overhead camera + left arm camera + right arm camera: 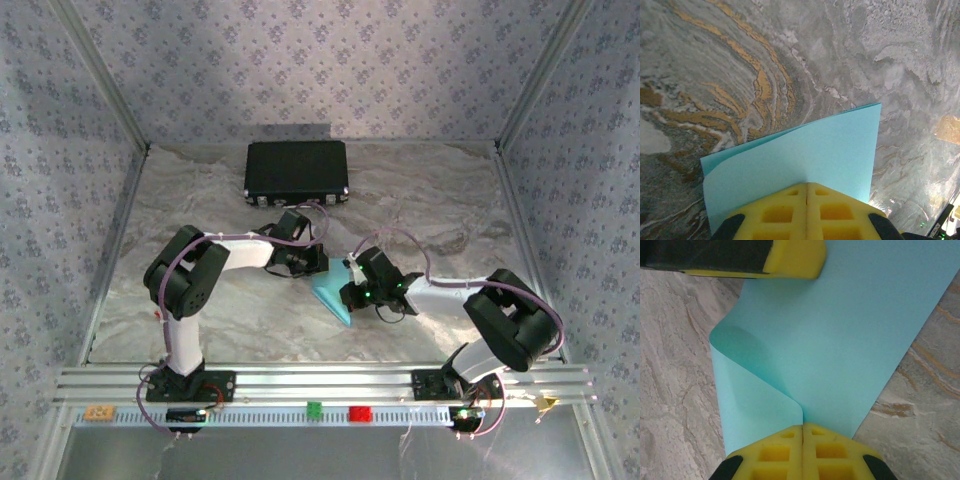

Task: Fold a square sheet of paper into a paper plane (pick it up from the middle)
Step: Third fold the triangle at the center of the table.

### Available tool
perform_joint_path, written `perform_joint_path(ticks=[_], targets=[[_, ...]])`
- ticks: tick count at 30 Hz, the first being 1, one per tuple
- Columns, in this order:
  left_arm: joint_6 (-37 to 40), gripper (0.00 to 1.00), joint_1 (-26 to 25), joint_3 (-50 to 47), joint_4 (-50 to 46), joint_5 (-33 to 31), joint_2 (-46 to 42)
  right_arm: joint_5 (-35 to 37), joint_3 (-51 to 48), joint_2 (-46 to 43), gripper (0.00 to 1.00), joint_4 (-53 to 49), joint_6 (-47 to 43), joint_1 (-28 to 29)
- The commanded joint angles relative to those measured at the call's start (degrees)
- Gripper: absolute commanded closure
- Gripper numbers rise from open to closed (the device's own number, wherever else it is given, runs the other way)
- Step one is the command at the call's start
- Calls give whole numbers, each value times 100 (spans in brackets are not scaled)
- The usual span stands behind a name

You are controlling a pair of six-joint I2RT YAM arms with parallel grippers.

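Square sheet of paper (334, 300): mid-tabletop (430, 200), between both arms, curled over in soft bend.
Left claw (806, 192): pads together, clamped on sheet edge.
Right claw (802, 432): clamped on opposite edge, at bend.
Handling, judged: thin, light, floppy; creases and tears easily.
Take hold at edges, beside intended crease; keep pull gentle.

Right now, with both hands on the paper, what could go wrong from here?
1. The left hand and right hand are both shut on the light-blue paper sheet, gripping it from opposite sides. Moving them apart could tear it.
2. The sheet bulges in a soft, slanted roll beside the right hand rather than a flat fold, so pressing down now may set a crooked crease.
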Motion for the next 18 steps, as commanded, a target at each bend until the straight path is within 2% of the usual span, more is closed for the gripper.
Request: perform_joint_path(ticks=[1,8,18], targets=[[12,95,-36,-185,-285,-185,35,-55,143,12,99,-224,81,-31],[12,95,-34,-200,-285,-189,20,-166,129,-178,99,-293,67,-18],[23,95,-30,-157,-305,-175,46,-51,187,39,99,-200,100,-12]])
